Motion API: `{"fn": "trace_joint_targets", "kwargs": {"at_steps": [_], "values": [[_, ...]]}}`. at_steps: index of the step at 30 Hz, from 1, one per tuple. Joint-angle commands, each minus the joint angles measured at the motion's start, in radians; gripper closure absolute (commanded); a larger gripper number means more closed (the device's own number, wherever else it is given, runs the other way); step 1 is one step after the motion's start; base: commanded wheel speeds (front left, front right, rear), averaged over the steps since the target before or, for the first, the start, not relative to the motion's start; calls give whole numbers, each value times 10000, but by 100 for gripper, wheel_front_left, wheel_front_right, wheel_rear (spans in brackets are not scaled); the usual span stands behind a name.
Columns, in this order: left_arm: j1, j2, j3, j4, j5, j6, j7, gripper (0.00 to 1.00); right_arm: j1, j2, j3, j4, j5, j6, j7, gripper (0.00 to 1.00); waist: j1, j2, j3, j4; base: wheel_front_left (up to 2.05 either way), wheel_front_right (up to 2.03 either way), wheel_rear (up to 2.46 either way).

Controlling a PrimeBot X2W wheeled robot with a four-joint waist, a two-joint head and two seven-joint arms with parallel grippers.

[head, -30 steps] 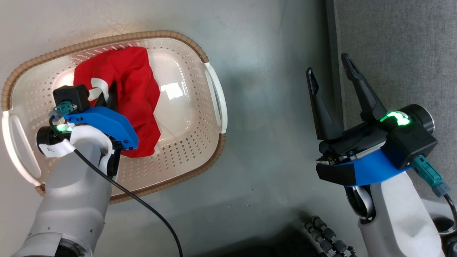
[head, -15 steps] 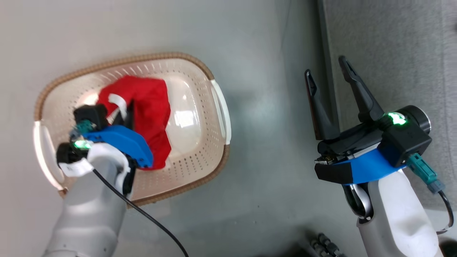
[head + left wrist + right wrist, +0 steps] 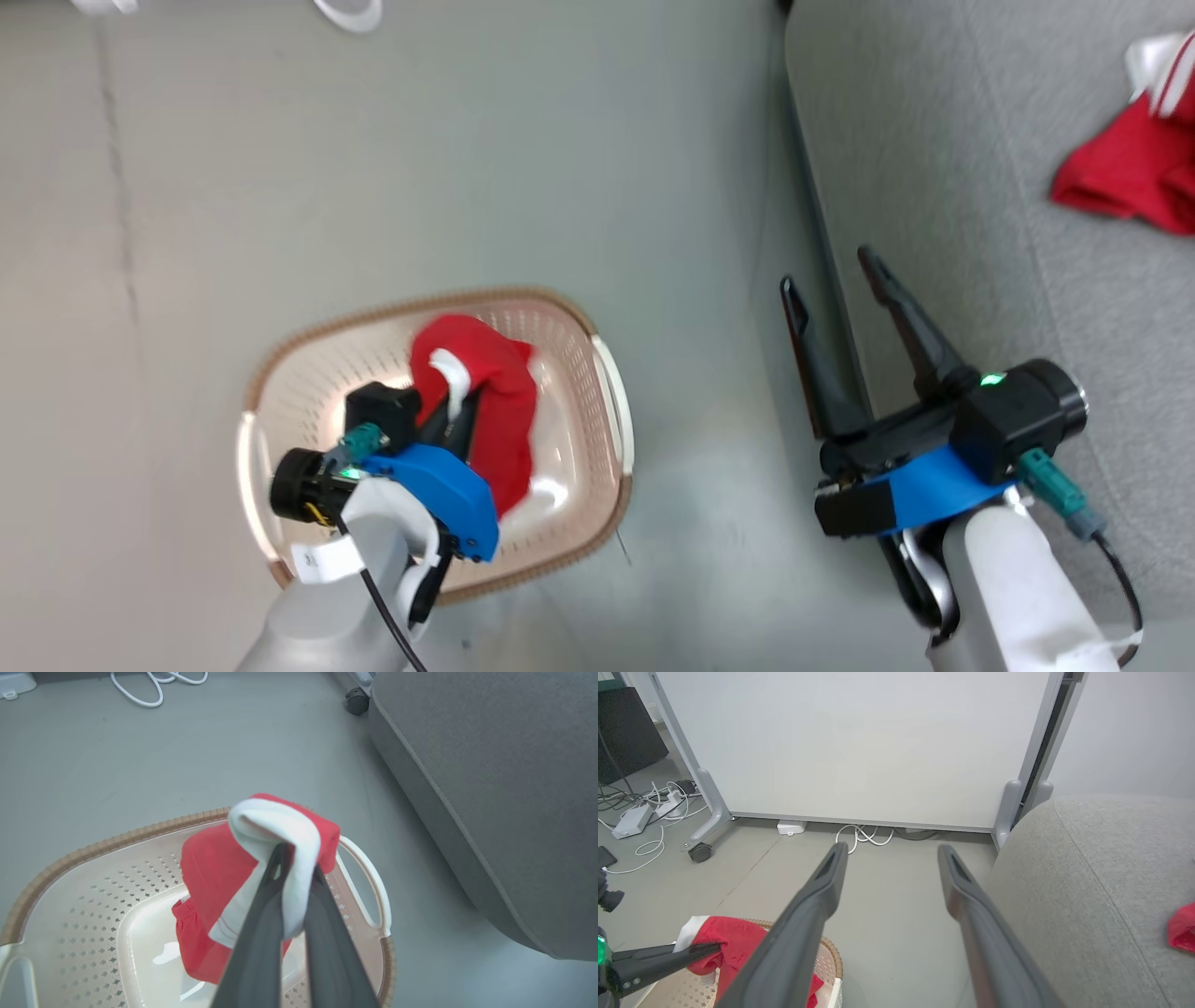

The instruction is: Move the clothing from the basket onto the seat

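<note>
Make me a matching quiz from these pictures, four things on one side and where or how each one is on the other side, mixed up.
Things:
1. left gripper
2. right gripper
3. basket
4. seat

States:
A. open, holding nothing
B. standing on the floor
C. has a loose garment lying on it
D. shut on the white trim of a hanging garment

Pairs: 1-D, 2-A, 3-B, 4-C.

pale forearms (image 3: 1008, 597) carry blue wrist collars (image 3: 439, 485), black camera blocks (image 3: 1013, 420), green lights (image 3: 991, 380) and teal plugs (image 3: 1050, 476).
</note>
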Motion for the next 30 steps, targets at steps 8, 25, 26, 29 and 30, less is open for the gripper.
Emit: {"fn": "trace_joint_targets", "kwargs": {"at_steps": [8, 25, 26, 29, 30], "values": [[877, 312, -1340, -1774, -780, -21, -28, 100, 1129, 5, 37, 160, 69, 1, 384, 0, 2, -1, -3311, 833, 0, 0, 0], [-245, 209, -2668, -2914, -1323, -22, -29, 100, 2676, 5, -65, -305, 190, 1, 1132, 0, 2, -1, -5222, 1489, 0, 0, 0], [-417, 163, -2765, -2901, -1367, -22, -29, 100, 2733, 5, -64, -341, 195, 1, 1145, 0, 2, -1, -5245, 1510, 0, 0, 0], [-882, 45, -2950, -2856, -1553, -22, -28, 100, 2819, 5, 15, -405, 217, 1, 1236, 0, 2, -1, -5284, 1562, 0, 0, 0], [-1021, 13, -3018, -2828, -1613, -22, -28, 100, 2824, 5, 39, -423, 234, 1, 1247, 0, 2, -1, -5302, 1579, 0, 0, 0]]}}
